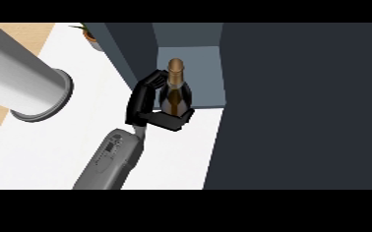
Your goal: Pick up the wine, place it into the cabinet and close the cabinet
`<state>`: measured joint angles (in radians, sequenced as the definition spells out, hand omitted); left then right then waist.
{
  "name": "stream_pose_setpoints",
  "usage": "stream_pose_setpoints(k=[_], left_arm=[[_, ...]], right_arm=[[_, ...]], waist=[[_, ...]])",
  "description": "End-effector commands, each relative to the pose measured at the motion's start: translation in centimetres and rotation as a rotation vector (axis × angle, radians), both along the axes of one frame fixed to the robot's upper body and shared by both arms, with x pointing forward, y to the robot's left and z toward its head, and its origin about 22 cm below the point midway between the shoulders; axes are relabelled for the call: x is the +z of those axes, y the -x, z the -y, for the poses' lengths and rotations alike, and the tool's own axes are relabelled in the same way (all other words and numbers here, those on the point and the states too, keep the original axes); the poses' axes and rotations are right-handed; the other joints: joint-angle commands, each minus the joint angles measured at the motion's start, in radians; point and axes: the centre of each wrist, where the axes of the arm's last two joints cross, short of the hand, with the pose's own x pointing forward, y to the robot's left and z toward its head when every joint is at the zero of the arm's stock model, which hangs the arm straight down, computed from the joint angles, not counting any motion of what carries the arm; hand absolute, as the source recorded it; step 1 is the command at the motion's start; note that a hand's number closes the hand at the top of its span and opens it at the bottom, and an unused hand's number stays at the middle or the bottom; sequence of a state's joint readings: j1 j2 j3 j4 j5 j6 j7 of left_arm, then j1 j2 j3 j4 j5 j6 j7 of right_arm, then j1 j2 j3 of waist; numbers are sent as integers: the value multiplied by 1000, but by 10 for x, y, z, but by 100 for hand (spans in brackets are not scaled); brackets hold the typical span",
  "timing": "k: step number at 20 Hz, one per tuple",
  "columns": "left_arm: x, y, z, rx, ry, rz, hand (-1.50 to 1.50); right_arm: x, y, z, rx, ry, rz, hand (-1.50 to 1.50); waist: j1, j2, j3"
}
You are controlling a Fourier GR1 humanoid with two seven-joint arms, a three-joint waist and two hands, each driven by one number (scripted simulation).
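Observation:
The wine bottle (175,81) is dark with a gold foil neck and stands upright at the front edge of the open cabinet's grey-blue inside (200,73). My left hand (149,103) is shut on the bottle, fingers curled round its body from the left and the thumb across its lower part. The hand hides the bottle's base, so I cannot tell whether it rests on the cabinet floor. The left forearm (112,157) comes up from the lower edge. A grey cylinder (29,83) fills the upper left, and no right hand shows.
The cabinet's dark open door (291,103) covers the whole right side. A dark cabinet side panel (131,49) stands left of the opening. A potted plant (91,34) sits at the back left on the white counter (65,147).

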<state>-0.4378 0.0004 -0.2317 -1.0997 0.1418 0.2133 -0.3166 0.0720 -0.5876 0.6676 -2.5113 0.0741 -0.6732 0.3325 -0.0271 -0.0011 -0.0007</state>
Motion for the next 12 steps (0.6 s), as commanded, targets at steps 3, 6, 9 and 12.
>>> stream_pose_setpoints(k=[3,6,9,12], left_arm=[[-1,-27,10,8,-1,-5,150],[2,-33,15,3,20,-1,150],[5,-42,20,6,27,-30,150],[14,-51,30,6,24,-33,150]], right_arm=[[38,31,14,77,-86,22,-150],[27,30,7,66,-96,2,-150],[35,38,14,67,-98,7,-150],[36,38,12,82,-106,25,-150]], waist=[[-11,5,0],[-5,3,0],[-16,2,0],[-22,2,-1]])
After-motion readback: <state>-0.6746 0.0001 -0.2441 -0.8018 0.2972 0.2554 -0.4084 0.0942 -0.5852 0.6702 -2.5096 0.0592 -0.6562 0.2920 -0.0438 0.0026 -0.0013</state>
